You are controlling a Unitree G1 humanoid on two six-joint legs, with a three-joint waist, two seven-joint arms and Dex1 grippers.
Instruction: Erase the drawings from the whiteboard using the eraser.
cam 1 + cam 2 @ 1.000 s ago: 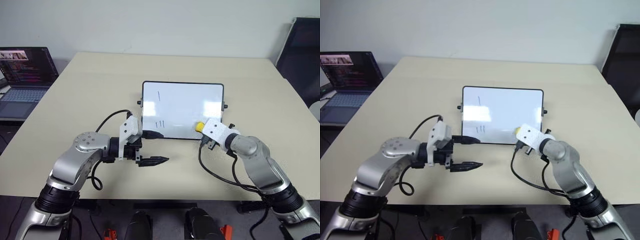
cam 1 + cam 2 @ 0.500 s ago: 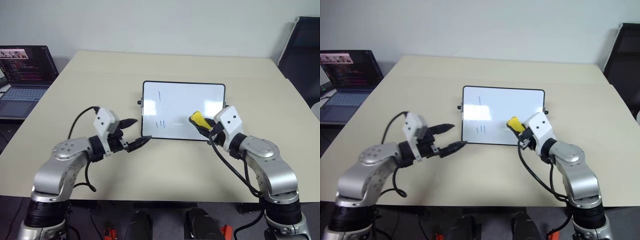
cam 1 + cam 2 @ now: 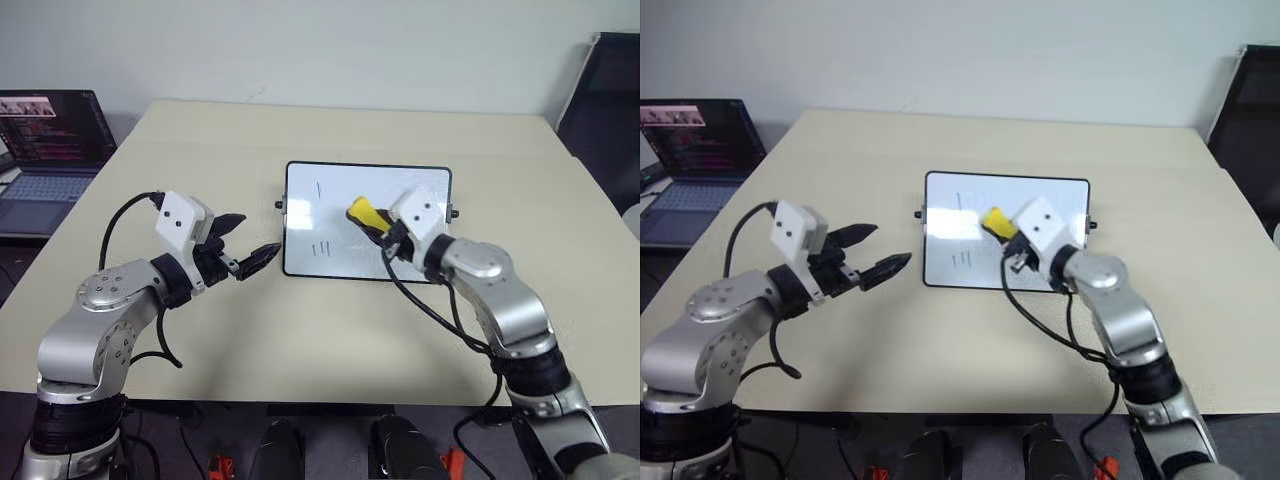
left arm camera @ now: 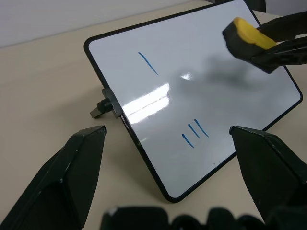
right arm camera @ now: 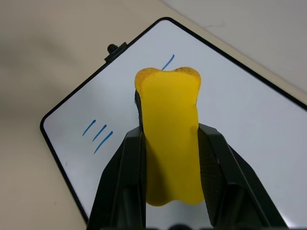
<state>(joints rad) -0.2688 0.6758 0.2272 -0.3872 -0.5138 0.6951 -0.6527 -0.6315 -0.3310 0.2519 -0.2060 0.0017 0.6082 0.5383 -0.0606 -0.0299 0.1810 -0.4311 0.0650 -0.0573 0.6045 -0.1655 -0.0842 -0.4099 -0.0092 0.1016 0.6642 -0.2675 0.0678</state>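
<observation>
Beige table (image 3: 330, 330) carries whiteboard (image 3: 400, 195); right fingers (image 5: 168, 158) pinch soft, light eraser (image 5: 170, 143) mid-body above it, marks (image 4: 194, 132) just beyond the tip, left fingers (image 3: 247, 248) spread, empty.

Arms: silver-grey rounded metal shells, black joint bands.
Wrists: white boxy camera housings, small dark screw holes.
Cables: black, looping loose from each wrist.
Left gripper (image 3: 243, 250): two black tapered fingers.
Right gripper (image 5: 170, 163): two black ribbed fingers.
</observation>
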